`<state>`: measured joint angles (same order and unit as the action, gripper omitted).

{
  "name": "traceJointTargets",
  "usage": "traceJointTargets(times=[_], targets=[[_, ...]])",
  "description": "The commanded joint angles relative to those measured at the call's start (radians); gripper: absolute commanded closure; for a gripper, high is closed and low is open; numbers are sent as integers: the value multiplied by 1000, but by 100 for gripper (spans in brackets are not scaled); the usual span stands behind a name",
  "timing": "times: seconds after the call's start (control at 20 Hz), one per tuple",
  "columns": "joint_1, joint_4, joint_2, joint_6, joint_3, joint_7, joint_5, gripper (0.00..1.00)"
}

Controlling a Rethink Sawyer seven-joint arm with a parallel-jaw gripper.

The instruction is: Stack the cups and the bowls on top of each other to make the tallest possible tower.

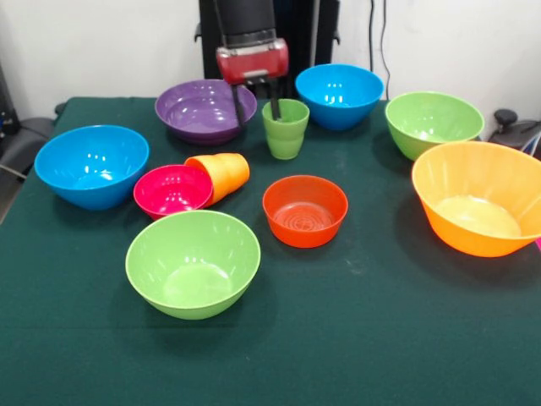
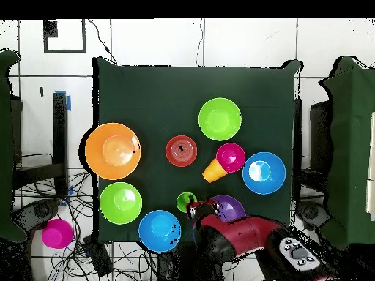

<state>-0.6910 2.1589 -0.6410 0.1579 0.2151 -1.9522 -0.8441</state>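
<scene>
The Sawyer arm's end effector point(image 1: 258, 106) hangs over the back of the desk point(image 1: 380, 338) with its two dark fingers spread fully: one drops just inside the rim of the upright light green cup point(image 1: 285, 128), the other stands outside it, in front of the purple bowl point(image 1: 205, 110). The fingers straddle the cup wall without yet pinching it; whether either one touches it cannot be told. From overhead, the red wrist covers part of the purple bowl, with the cup just beside it.

The risks lie close by. A pinch on one thin, glossy wall could tip the cup or let it slip as it lifts, and the outer finger has little room beside the purple bowl's rim, so a nudge there could shove that bowl.

Nothing is stacked so far. The orange cup point(image 1: 221, 174) lies on its side against the small magenta bowl point(image 1: 172, 190), near the small orange-red bowl point(image 1: 304, 210). Two blue bowls point(image 1: 91, 165), two light green bowls point(image 1: 193, 262) and the large orange bowl point(image 1: 480, 209) stand apart across the desk.
</scene>
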Motion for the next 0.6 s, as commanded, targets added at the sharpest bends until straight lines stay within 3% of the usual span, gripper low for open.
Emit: traceJointTargets(times=[0.05, 0.4, 0.6], targets=[[-167, 95, -317, -478, 300, 276, 172, 0], [-235, 194, -578, -712, 375, 381, 363, 0], [-245, 186, -570, -746, 411, 335, 362, 0]])
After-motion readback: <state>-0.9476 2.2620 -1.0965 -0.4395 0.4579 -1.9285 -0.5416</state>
